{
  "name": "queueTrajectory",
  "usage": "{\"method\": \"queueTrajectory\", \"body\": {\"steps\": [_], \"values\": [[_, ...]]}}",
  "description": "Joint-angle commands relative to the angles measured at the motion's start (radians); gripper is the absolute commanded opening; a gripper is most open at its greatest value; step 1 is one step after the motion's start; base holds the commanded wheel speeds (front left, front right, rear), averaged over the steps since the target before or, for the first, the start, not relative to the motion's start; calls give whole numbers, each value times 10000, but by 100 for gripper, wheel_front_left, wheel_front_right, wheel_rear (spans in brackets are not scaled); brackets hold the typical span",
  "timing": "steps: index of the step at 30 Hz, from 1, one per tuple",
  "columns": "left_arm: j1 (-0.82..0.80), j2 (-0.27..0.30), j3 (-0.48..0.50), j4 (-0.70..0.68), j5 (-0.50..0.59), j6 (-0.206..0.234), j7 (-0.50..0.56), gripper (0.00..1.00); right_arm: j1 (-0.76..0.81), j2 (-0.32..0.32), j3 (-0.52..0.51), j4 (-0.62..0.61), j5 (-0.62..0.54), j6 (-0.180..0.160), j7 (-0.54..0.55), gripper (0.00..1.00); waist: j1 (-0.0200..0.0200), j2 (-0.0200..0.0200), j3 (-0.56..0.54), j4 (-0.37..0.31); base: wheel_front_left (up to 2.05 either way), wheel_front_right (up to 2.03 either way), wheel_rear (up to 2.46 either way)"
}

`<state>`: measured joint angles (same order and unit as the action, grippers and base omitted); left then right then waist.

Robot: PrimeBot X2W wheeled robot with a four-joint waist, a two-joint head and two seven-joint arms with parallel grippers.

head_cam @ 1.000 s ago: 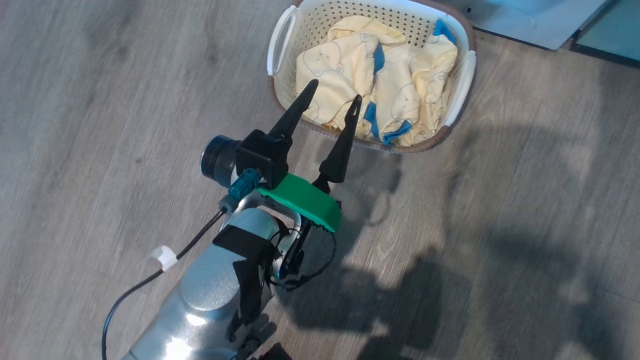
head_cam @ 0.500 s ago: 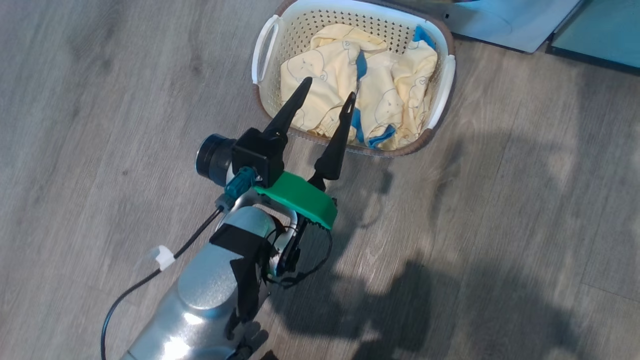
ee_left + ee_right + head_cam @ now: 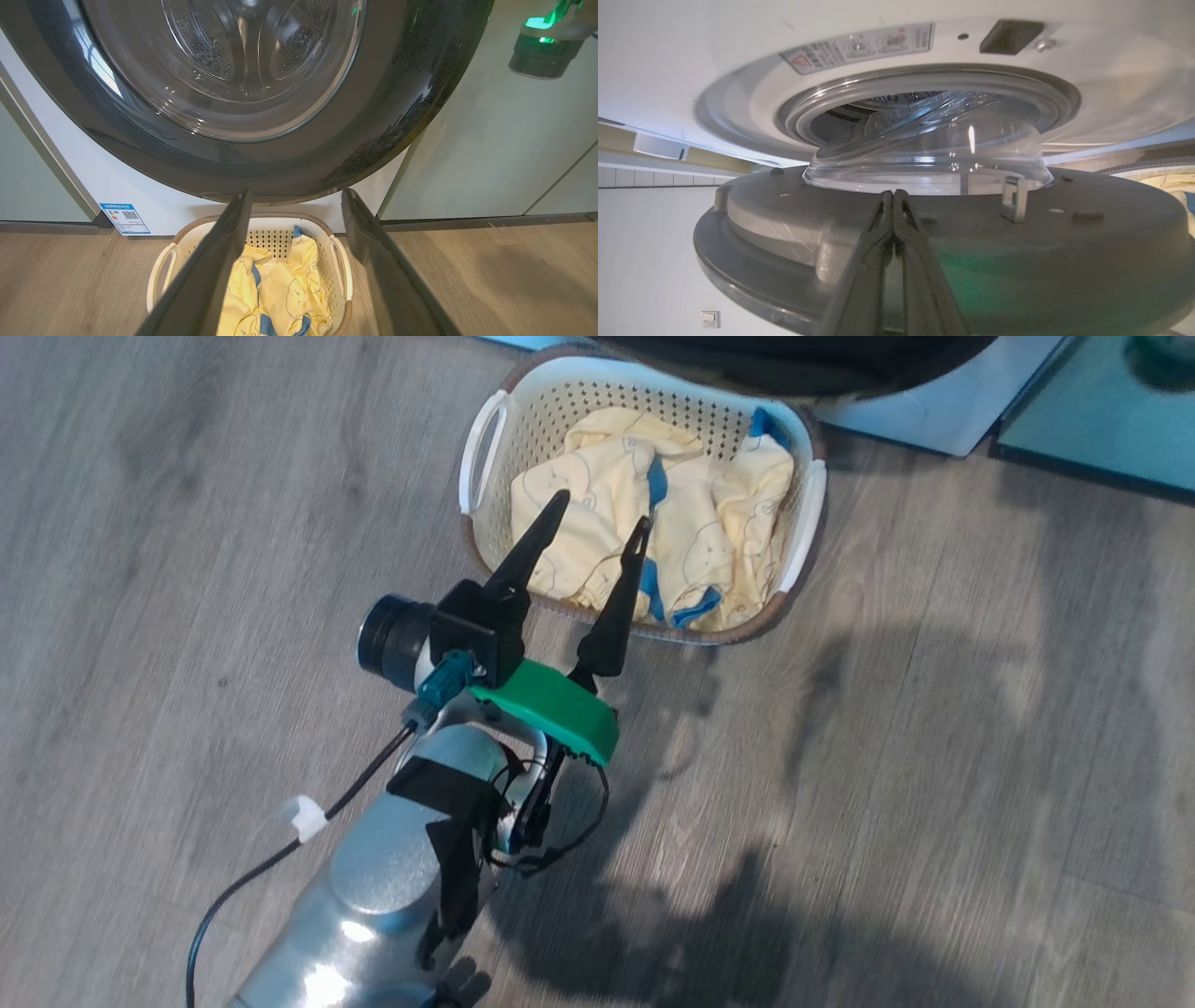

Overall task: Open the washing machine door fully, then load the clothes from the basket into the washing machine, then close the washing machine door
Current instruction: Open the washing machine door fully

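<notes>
On wood floor [image 3: 934, 756] in front of the washing machine [image 3: 117, 186], the basket [image 3: 597, 401] sits upright, with the clothes [image 3: 709, 523] piled inside, yellow with blue trim. Left gripper [image 3: 602, 509] hangs over the basket's near rim, fingers spread wide, nothing between them, not touching the clothes. In the left wrist view, left gripper [image 3: 296, 193] points nearly level at the washing machine's front, above the basket [image 3: 266, 238] and clothes [image 3: 280, 289], with the black rim of the washing machine door [image 3: 383, 116] overhead and a blue energy sticker [image 3: 125, 218] low on the white front. In the right wrist view, the washing machine door [image 3: 1064, 242] is ajar, its glass bowl partly out of the washing machine [image 3: 738, 70] opening. Right gripper [image 3: 894, 191] is clenched, fingers pressed together and holding nothing, tips at the door's grey inner face just beside the bowl; contact unclear.
</notes>
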<state>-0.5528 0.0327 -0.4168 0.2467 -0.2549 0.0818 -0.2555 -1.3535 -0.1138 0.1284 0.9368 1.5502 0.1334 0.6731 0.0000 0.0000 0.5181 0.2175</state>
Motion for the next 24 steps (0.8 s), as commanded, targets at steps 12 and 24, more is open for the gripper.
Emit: {"method": "queueTrajectory", "body": {"steps": [12, 24], "values": [[571, 175, 587, 56, 276, -52, -63, 100, 1853, 595, 511, -2086, 470, -27, 525, 0, 0, 0, -740, -182, 0, 0, 0], [1191, 175, 714, 321, 415, -154, -63, 100, 3849, 631, 1266, -3411, 1174, -27, 615, 0, 0, 0, -1739, -20, 0, 0, 0]]}}
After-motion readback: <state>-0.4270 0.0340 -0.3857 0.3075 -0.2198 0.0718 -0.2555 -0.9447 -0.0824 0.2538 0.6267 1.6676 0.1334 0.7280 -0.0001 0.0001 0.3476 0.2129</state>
